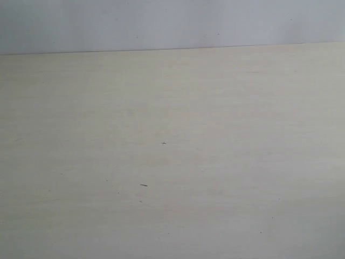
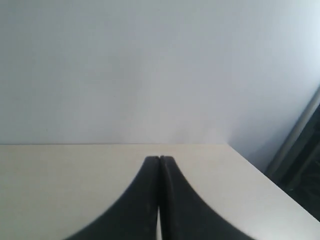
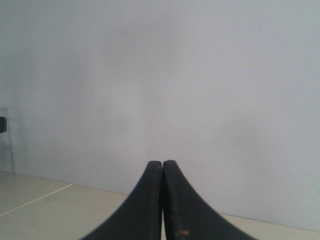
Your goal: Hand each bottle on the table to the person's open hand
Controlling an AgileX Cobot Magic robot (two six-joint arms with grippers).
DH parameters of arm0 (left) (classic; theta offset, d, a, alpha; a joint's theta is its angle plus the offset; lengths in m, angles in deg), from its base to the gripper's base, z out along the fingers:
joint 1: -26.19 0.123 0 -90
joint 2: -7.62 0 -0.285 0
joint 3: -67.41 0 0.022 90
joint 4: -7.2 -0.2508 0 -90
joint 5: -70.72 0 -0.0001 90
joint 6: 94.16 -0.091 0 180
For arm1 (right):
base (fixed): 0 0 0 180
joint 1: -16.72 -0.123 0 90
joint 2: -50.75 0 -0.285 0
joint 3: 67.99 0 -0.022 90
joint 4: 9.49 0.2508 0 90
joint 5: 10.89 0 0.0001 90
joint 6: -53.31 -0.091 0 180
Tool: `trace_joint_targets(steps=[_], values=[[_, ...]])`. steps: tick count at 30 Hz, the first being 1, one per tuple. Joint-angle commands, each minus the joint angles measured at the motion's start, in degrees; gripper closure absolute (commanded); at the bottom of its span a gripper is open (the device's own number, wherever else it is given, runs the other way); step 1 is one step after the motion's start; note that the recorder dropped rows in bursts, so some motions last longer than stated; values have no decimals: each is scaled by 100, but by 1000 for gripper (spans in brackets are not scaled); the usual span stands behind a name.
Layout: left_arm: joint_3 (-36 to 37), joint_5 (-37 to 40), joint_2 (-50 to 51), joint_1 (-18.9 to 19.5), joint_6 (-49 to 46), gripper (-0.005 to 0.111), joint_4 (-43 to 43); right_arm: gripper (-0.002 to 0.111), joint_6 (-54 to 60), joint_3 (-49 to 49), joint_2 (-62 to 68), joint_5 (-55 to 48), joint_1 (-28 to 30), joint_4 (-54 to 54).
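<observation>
Both left claw (image 2: 159, 159) and right claw (image 3: 162, 163) are pinched together, empty, no bottles visible on the counter (image 1: 226, 162): handing seems idle, awaiting a bottle to locate.

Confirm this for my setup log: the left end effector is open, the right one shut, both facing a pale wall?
Not quite. The left end effector is shut as well: the left wrist view shows its jaws pressed together. The right end effector is shut, and both face the pale wall.
</observation>
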Motion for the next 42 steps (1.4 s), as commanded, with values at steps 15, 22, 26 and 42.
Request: trace_joint_targets(steps=[15,22,26,42], values=[[262,-40,-327,118,56,106,-208,108,4,22,-27,9,-1,-38],[262,-86,-313,118,2509,106,-2893,108,4,22,-27,9,-1,-38],[262,-278,-313,118,5997,106,-5835,108,4,22,-27,9,-1,-38],[612,-671,-313,118,9420,106,-9011,108,4,22,-27,10,-1,-38]])
